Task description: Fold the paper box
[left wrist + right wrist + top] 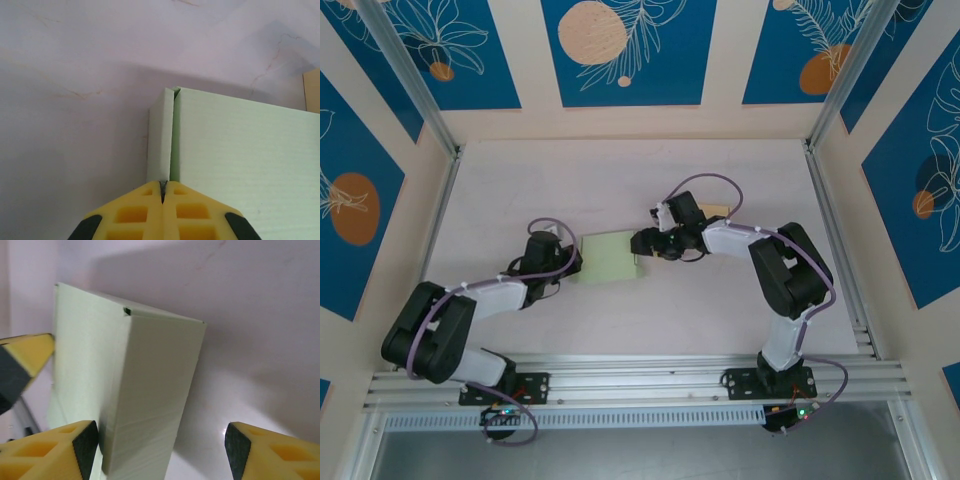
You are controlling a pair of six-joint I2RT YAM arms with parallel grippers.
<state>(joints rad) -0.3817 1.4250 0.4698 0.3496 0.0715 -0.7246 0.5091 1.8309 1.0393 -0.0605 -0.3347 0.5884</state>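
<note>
While the paper box (608,258) lies at the middle of the surface (620,180), its left edge is pinched by the clenched left jaws and its right end is straddled by the released right jaws. The wall is best creased squarely, without dragging.

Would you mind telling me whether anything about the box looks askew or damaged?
No damage or spill stands out. The paper box is not fully closed, though: a narrow side flap stands off the main panel by a thin gap, right at the shut left hand.
</note>
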